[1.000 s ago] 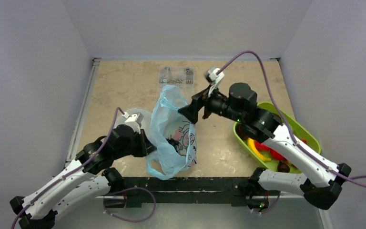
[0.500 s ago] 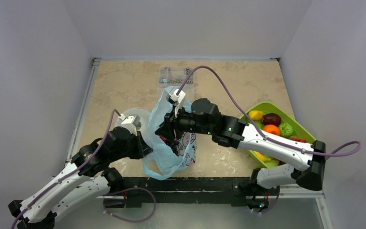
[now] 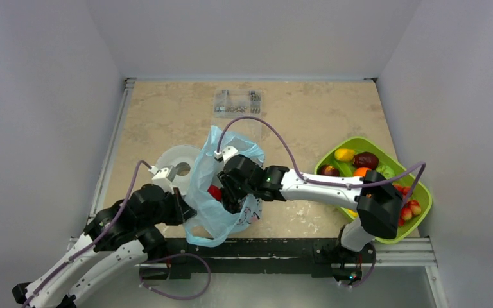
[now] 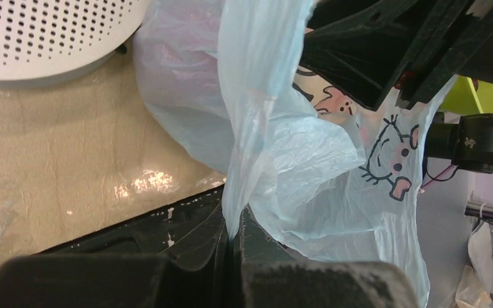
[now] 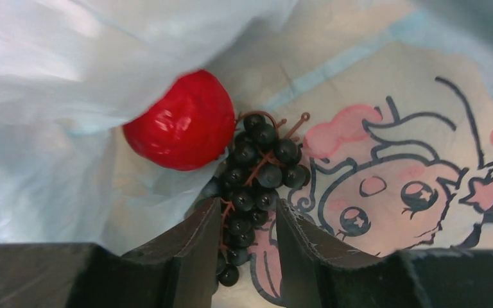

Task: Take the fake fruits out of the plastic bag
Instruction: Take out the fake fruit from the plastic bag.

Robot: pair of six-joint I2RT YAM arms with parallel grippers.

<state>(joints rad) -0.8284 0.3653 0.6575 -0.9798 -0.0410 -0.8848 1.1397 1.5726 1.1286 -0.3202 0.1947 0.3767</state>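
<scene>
The light-blue plastic bag point(image 3: 210, 172) with a cartoon print lies near the table's front edge, its mouth held open. My left gripper point(image 3: 181, 209) is shut on the bag's edge point(image 4: 276, 160), and the film is pinched between its fingers point(image 4: 234, 234). My right gripper point(image 3: 228, 197) reaches inside the bag. In the right wrist view it point(image 5: 247, 221) is open, its fingers straddling the lower end of a dark purple grape bunch point(image 5: 257, 167). A red apple point(image 5: 180, 128) lies against the grapes and also shows in the top view point(image 3: 214, 192).
A lime-green tray point(image 3: 423, 192) at the right holds several fruits, such as an orange point(image 3: 361, 172) and a plum point(image 3: 366, 160). A white round disc point(image 3: 170, 162) lies left of the bag. A clear box point(image 3: 237, 102) stands at the back.
My right arm went down from above the bag into it, uncovering more of the tray. My left gripper drew the bag edge slightly toward the front.
</scene>
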